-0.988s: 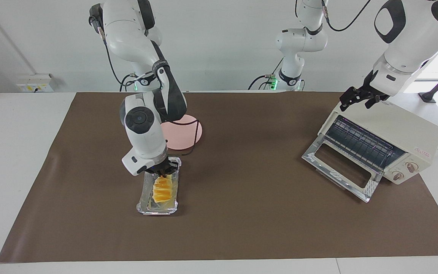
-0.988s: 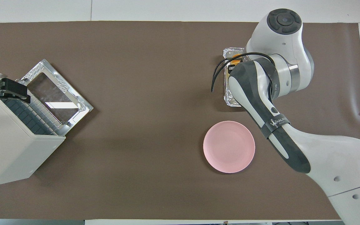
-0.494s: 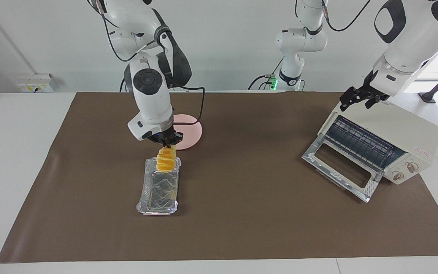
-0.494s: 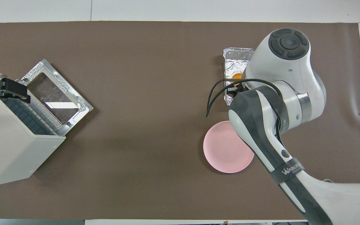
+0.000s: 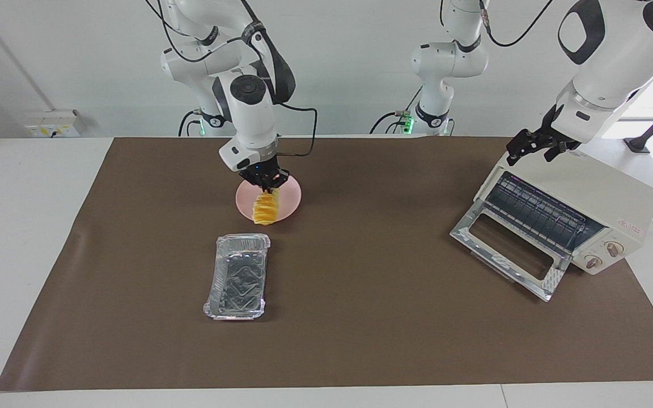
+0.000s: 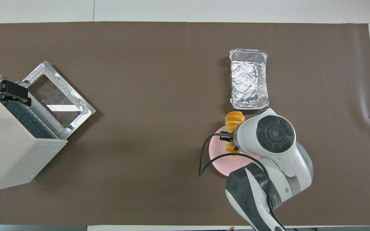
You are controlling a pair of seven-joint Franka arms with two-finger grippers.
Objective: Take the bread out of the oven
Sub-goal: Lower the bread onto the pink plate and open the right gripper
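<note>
Facing view: right gripper [image 5: 268, 182] clamping bread [image 5: 264, 207].

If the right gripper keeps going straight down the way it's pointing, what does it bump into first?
Probably the pink plate. The right gripper points down and holds the bread hanging over the plate, so the bread's lower end would likely reach the plate first. How high the bread hangs above it is hard to judge.

Crinkled shiny foil tray [image 5: 237, 276], matt brown mat [image 5: 360, 317], glossy glass oven [image 5: 564, 209] door, seemingly smooth pink plate [image 5: 289, 195]
</note>
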